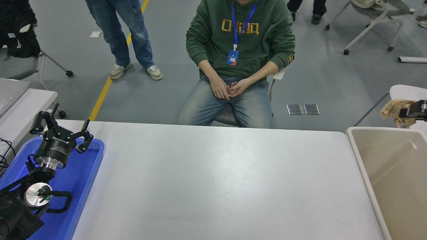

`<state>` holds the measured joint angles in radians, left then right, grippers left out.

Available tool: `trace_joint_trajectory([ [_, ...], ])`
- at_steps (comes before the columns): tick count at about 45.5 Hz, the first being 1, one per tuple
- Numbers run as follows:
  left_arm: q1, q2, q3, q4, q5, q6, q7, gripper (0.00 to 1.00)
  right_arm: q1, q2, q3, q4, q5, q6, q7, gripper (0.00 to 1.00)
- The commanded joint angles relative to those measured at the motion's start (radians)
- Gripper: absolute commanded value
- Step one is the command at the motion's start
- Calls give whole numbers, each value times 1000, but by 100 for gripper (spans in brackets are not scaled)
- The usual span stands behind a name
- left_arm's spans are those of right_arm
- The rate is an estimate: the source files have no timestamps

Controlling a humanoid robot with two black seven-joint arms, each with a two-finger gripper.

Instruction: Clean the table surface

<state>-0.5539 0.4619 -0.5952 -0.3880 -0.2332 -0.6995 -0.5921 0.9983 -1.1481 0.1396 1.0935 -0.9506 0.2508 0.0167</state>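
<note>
The table surface [213, 180] is a wide white-grey top filling the middle of the head view. My right gripper [405, 114] comes in at the right edge, shut on a crumpled beige paper wad [393, 109], held above the far rim of the beige bin [358, 151]. My left gripper [61, 130] is parked at the lower left over the blue tray [88, 173], its fingers spread open and empty.
A person in a green hoodie [240, 36] sits at the far side, hands folded. Another person's legs [123, 36] stand at the back left. A smaller white table [23, 110] is at the left, a round-edged white chair [405, 93] at the right.
</note>
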Motion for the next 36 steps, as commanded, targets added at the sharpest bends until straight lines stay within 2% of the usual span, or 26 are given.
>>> trace_joint_trajectory([
  [1, 0, 0, 0, 0, 0, 0, 0, 100, -156, 186, -40, -279, 176, -229, 0, 0],
  [13, 0, 0, 0, 0, 0, 0, 0, 100, -300, 390, -40, -515, 274, -401, 0, 0],
  [20, 0, 0, 0, 0, 0, 0, 0, 100, -337, 525, -40, -670, 360, -501, 0, 0],
  [36, 0, 0, 0, 0, 0, 0, 0, 100, -388, 728, -32, -846, 368, -653, 2, 0],
])
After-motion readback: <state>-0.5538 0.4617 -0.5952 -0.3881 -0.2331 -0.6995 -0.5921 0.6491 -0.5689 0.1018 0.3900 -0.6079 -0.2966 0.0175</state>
